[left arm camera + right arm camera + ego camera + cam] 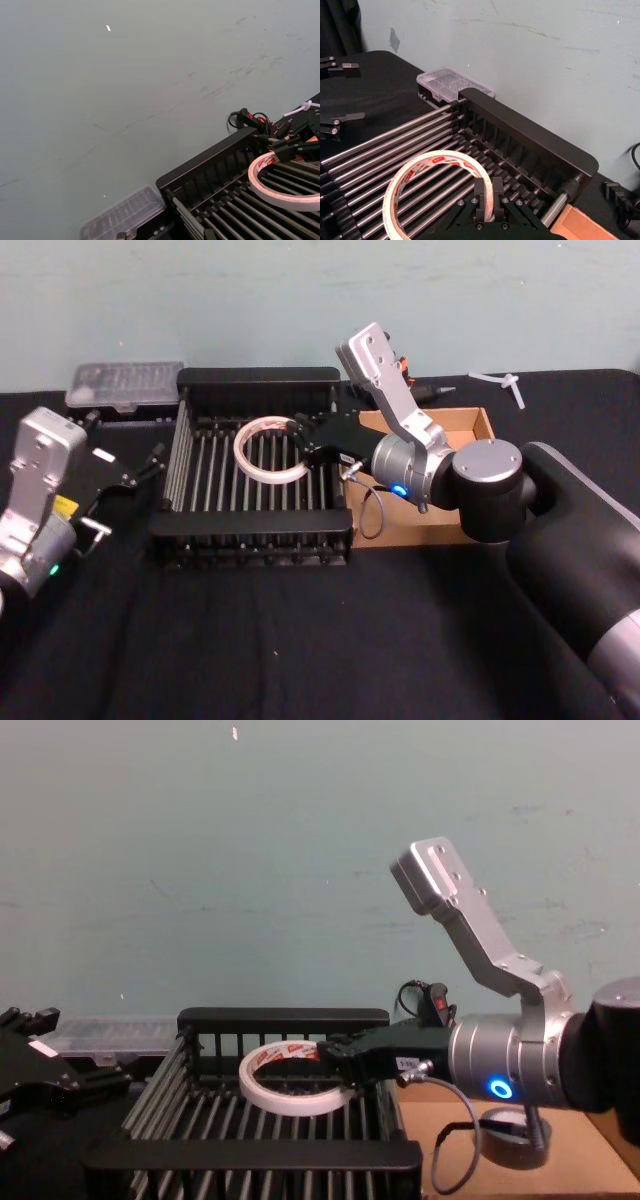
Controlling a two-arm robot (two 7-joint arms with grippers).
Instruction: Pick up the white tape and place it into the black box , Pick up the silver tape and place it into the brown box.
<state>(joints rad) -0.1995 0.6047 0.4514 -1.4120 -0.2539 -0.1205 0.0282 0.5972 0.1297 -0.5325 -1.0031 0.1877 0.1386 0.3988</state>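
- White tape [268, 448]: gripped at its rim by the right gripper [303, 443] and held level inside the black box [185, 530], above the barred floor. In the chest view the roll [290, 1088] hangs clear of the bars, below the box's rim. In the head view it sits a little toward 1 o'clock from the box's middle.
- Right gripper: its fingers [489, 192] are clenched on the tape's band at the roll's 3 o'clock side, one finger inside the ring and one outside. The arm reaches in over the box's right wall from the 3 o'clock side.
- Left gripper [155, 462]: parked at 9 o'clock of the box, just outside its left wall, over the black table [300, 640]. Its fingers are spread apart and hold nothing.
- Brown box [470, 425]: on the table at 3 o'clock of the black box, touching or just beside its right wall; the right arm covers much of it.
- Clear case [125, 385]: a shut plastic case at 11 o'clock of the black box, near its far left corner.
- Cable [430, 1002]: a dark bundle with red marks behind the black box's far right corner, at about 1 o'clock.
- White piece [500, 381]: a small white plastic part at 2 o'clock, well apart from the boxes, by the table's far edge.
- Wall [250, 850]: pale green, behind the table.
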